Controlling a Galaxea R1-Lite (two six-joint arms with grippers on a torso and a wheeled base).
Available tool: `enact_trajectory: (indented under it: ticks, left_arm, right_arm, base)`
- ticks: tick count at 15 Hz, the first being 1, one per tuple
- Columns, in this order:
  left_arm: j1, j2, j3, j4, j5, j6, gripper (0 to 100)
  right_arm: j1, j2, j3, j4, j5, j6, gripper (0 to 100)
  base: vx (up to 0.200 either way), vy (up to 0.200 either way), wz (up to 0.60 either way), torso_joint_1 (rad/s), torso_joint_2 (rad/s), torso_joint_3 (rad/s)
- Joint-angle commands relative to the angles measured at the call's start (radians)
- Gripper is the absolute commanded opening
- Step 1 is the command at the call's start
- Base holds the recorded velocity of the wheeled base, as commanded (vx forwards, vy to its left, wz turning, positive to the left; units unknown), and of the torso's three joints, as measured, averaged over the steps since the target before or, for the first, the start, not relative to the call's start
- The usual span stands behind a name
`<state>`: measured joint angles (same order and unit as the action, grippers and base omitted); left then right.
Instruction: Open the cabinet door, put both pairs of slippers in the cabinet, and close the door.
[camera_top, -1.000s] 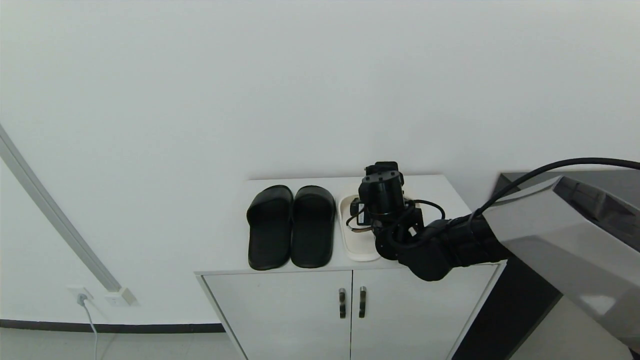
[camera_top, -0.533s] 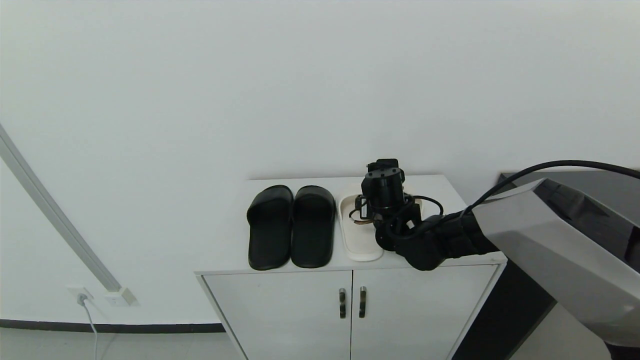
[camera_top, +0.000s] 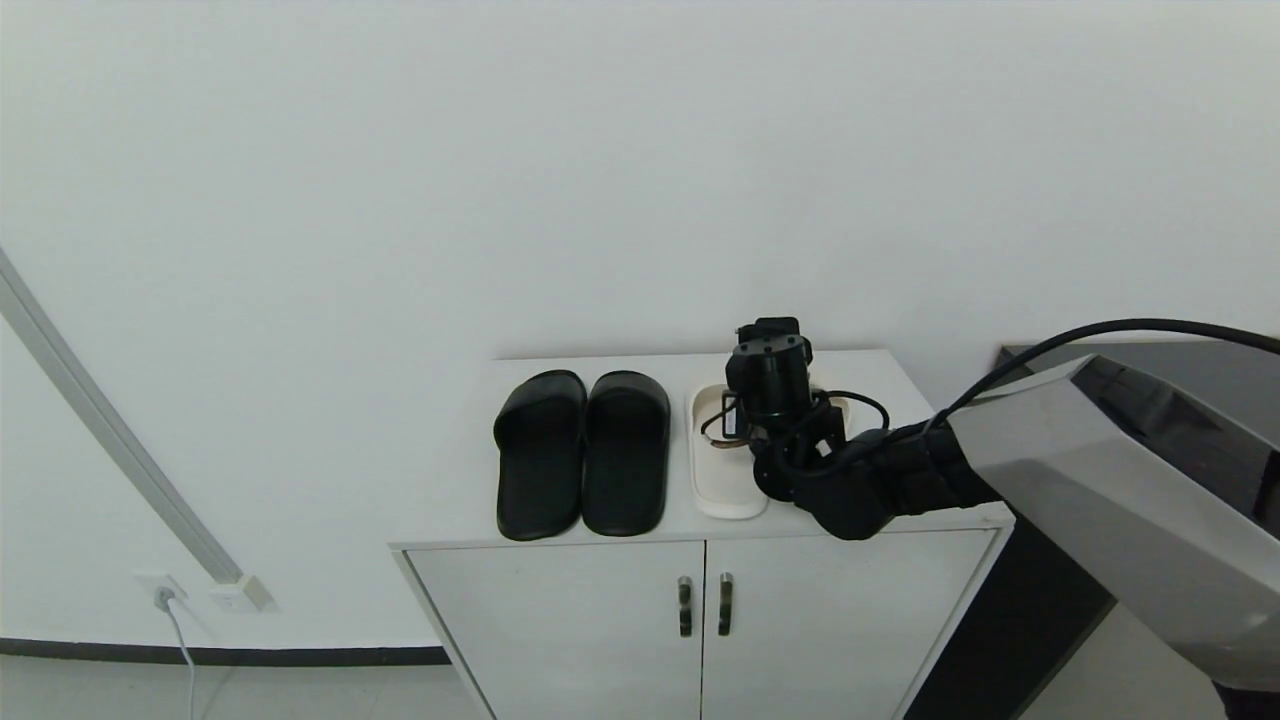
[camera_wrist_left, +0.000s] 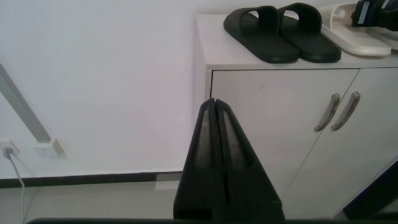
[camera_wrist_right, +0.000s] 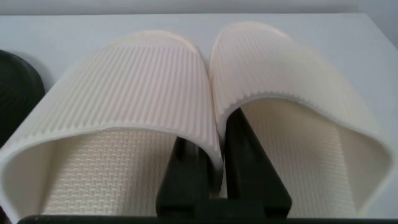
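- Cabinet (camera_top: 560, 630): its doors are sitting shut, so you are facing all three steps.
- Black slippers (camera_top: 582, 455): lying on its top, toward the left.
- White slippers (camera_top: 722, 480): lying just beside them, not stowed.
- Right gripper (camera_wrist_right: 214, 149): pinching the white pair's adjoining straps.
- Left gripper (camera_wrist_left: 213, 107): hanging low, fingers pressed together.

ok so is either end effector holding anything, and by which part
The right end effector pinches the white slippers together by their adjoining inner strap edges, one finger inside each slipper. The left end effector is shut on nothing.
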<state>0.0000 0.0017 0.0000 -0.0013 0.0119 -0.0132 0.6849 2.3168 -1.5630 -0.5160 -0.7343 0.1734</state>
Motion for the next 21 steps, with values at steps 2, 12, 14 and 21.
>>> enact_trajectory:
  ticks: [2,12,14,21]
  left_arm:
    - [0.0,-0.002,0.0,0.0,0.0,-0.001,0]
    - [0.0,0.0,0.0,0.0,0.0,0.001,0]
    - [0.0,-0.002,0.0,0.0,0.0,0.002,0]
    - [0.0,0.0,0.0,0.0,-0.001,0.002,0]
  right_arm:
    - [0.022,-0.123,0.112,-0.007,0.003,-0.014,0]
    - [0.163,-0.573,0.719,-0.173,0.401,-0.06,0]
    - [0.163,-0.668,0.805,-0.179,0.49,-0.06,0]
    - [0.171,-0.775,0.936,-0.174,0.65,-0.101,0]
  base:
    - [0.0,0.0,0.0,0.0,0.0,0.0]
    - [0.0,0.0,0.0,0.0,0.0,0.0]
    - [0.0,0.0,0.0,0.0,0.0,0.0]
    - [0.0,0.0,0.0,0.0,0.0,0.0]
